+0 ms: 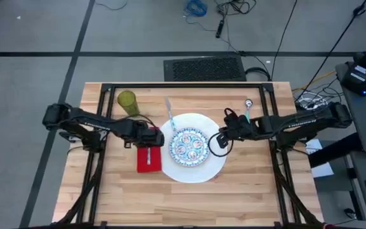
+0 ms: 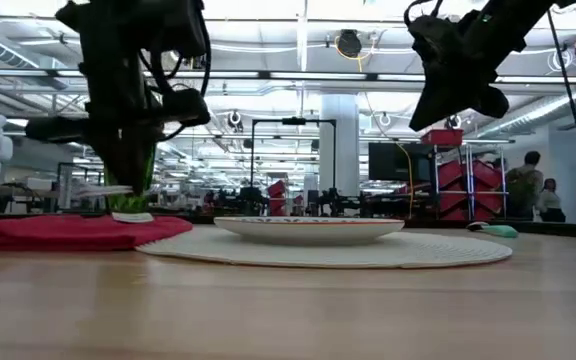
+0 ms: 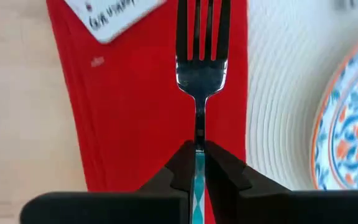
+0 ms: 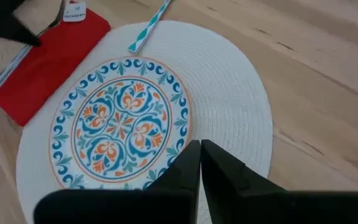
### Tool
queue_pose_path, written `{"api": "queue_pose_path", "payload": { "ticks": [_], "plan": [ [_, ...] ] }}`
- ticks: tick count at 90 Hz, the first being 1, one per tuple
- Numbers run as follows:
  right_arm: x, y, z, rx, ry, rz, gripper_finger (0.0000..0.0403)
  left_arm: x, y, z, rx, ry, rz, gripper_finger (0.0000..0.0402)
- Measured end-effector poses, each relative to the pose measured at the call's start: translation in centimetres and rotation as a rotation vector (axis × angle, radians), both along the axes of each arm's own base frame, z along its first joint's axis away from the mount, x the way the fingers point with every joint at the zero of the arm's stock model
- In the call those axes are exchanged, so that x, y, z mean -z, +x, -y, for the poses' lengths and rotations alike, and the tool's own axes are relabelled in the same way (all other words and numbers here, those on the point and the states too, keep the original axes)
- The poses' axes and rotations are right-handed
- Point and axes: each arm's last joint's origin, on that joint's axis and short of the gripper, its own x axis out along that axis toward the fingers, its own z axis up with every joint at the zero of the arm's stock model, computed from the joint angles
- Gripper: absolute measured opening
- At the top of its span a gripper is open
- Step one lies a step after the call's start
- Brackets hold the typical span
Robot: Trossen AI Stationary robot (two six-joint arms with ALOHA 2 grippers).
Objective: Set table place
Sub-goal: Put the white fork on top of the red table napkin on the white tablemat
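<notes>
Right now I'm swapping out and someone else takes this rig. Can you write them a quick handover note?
Left gripper: shut on the fork, held over the red napkin, not yet laid down.
Right gripper: shut, empty, hovering over the white round mat beside the patterned plate.
Done: plate centred on the mat, napkin left of it.
Left: release the fork; a teal-striped utensil lies behind the plate, the spoon sits back right, the green tumbler back left on the table.
</notes>
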Motion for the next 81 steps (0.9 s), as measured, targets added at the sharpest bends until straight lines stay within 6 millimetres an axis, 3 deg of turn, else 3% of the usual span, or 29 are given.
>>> {"api": "queue_pose_path", "payload": {
  "ticks": [37, 81],
  "plan": [
    [0.0, 0.0, 0.0, 0.005, 0.003, 0.003, 0.0000, 2.2, 0.8, -0.1, 0.035, -0.010, -0.086, 0.0013],
    [0.0, 0.0, 0.0, 0.004, 0.001, -0.001, 0.0000, 2.3, 0.6, -0.1, -0.021, -0.026, -0.107, 0.0014]
  ]
}}
